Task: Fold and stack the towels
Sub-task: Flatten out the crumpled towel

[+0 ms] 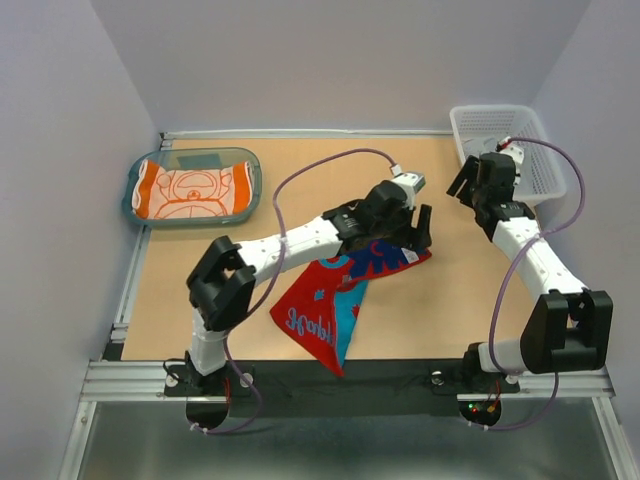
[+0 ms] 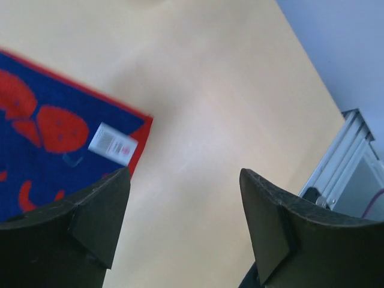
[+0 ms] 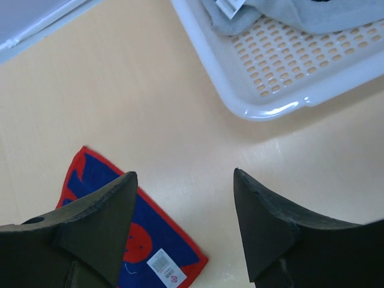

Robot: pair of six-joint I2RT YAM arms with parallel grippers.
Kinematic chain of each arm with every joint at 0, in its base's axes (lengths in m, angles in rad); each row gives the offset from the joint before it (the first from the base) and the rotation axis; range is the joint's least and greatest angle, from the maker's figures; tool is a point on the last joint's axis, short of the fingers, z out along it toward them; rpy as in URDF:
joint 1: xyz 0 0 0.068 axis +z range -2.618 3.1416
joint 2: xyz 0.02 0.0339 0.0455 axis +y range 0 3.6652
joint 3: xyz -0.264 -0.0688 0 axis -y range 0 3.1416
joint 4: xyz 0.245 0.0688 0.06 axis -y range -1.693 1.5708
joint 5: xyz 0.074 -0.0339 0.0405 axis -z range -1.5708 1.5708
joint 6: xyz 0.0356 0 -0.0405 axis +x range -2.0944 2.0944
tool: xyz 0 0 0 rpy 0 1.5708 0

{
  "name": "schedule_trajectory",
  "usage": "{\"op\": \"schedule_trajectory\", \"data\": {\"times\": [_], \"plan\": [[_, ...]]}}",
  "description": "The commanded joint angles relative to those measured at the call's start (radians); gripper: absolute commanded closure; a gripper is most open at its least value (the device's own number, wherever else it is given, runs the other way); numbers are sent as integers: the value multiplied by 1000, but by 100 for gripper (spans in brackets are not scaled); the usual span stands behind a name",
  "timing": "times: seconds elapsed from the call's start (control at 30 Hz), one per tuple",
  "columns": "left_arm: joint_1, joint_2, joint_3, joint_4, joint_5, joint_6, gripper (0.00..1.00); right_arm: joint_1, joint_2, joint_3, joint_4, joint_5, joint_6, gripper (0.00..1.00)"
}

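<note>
A: Red towel (image 1: 322,310) lies rumpled in the middle of the tabletop (image 1: 440,310). How to fold it cleanly?
B: Left fingers (image 2: 96,216) and right fingers (image 3: 96,222) are both apart, empty. I'd pinch the far corners near the label (image 2: 112,144), spreading it flat first.

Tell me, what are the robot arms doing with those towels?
They are folding and stacking towels. Right now neither arm holds anything. The left gripper, open, hovers by a corner of the red towel, which lies rumpled on the table. The right gripper, open too, is near the basket, where a grey towel waits. An orange towel lies flat in the tray.
</note>
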Motion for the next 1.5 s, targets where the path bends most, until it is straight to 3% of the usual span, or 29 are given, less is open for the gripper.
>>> {"op": "schedule_trajectory", "data": {"times": [0.0,0.13,0.23,0.3,0.4,0.53,0.63,0.87,1.13,1.37,1.47], "plan": [[23,-257,-181,76,-96,-17,16,3,5,-10,22,-101,-6,30],[48,-389,-424,33,-242,-3,25,7,46,-21,21,-339,-46,39],[63,-396,-530,-76,-306,-9,37,20,61,-58,0,-447,-16,61],[65,-391,-578,-98,-326,-17,43,37,58,-87,-8,-476,-5,67],[68,-379,-654,-121,-332,-37,53,92,74,-160,-17,-505,18,68],[77,-356,-692,-177,-346,-51,57,131,132,-202,-23,-527,43,69],[82,-344,-710,-217,-342,-54,57,135,195,-213,-25,-505,56,69],[131,-393,-818,-240,-290,-93,58,132,342,-147,-24,-269,32,68],[223,-512,-959,-194,-194,-176,57,106,604,183,-28,-140,-127,64],[218,-499,-918,-56,-43,-279,44,106,741,462,-36,-169,-286,59],[204,-505,-875,-16,-19,-322,36,108,729,517,-62,-211,-309,57]]}}
